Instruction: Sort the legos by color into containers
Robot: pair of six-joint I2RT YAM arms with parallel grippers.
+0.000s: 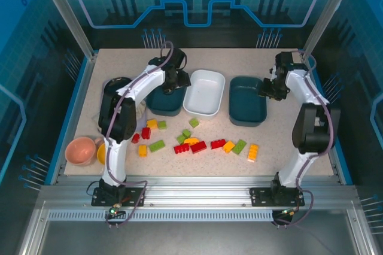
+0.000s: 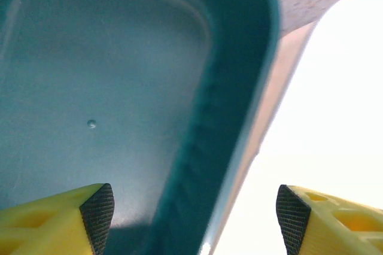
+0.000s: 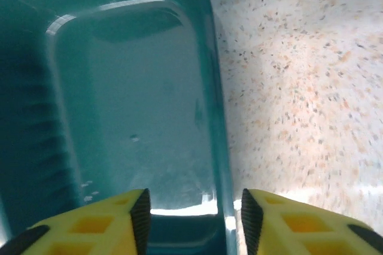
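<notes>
Left of centre sits a glossy dark teal tray, and the left arm bends over it with the left gripper spread wide across its right wall. Next comes the white tray, with red, green and orange legos scattered on the table just below. Right of centre, the right gripper hangs narrowly parted astride the second teal tray's right rim.
</notes>
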